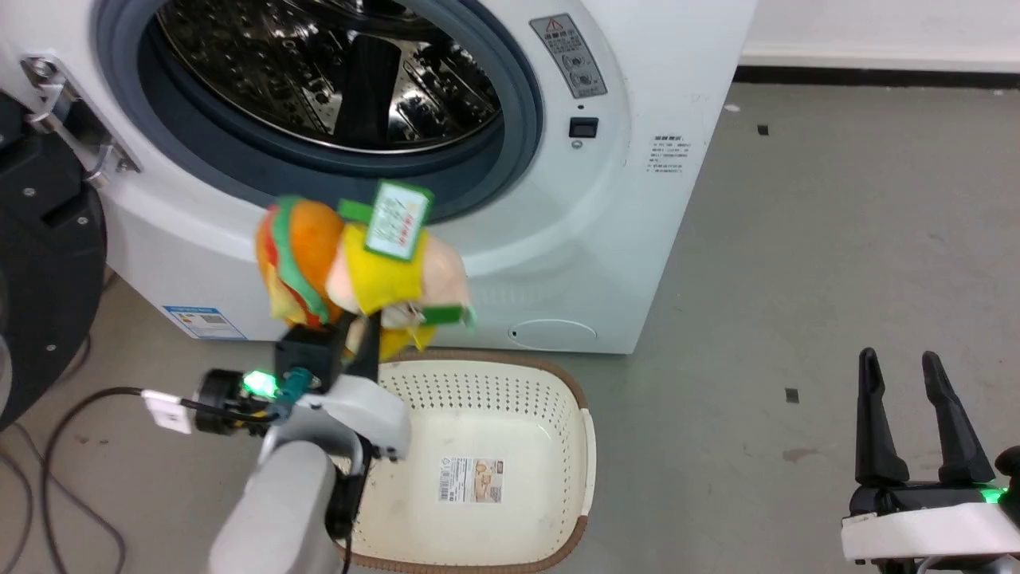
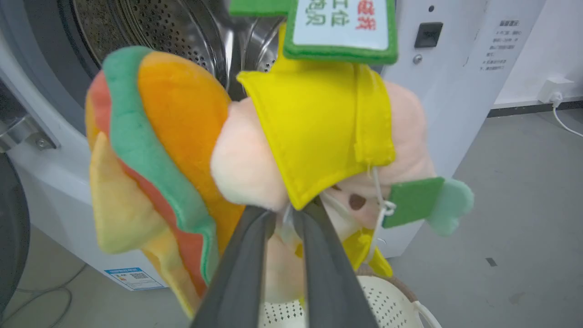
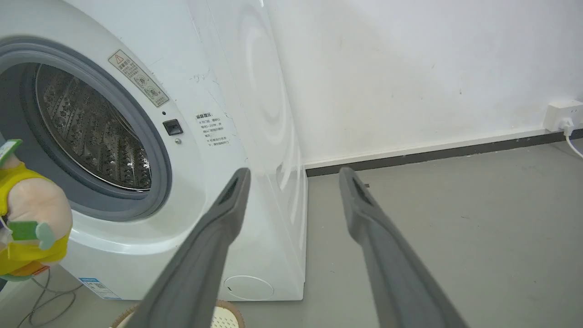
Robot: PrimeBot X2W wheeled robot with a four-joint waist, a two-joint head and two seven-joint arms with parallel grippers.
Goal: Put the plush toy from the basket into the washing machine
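Note:
The plush toy (image 1: 358,259), a hamburger with orange bun, green, red and yellow layers and pink limbs, hangs in the air in front of the washing machine (image 1: 637,199), below its round opening. My left gripper (image 1: 356,327) is shut on its underside; in the left wrist view the two fingertips pinch the plush toy (image 2: 191,150) from below. The cream basket (image 1: 558,422) stands on the floor right under it, holding only a label sticker. My right gripper (image 1: 900,367) stands open at the lower right, holding nothing. The plush toy (image 3: 27,218) also shows in the right wrist view.
The black round door (image 1: 40,263) hangs open at the left. The steel drum (image 1: 319,72) shows behind the grey rubber ring. Cables (image 1: 48,470) lie on the floor at the lower left. A wall socket (image 3: 562,114) sits at the far right.

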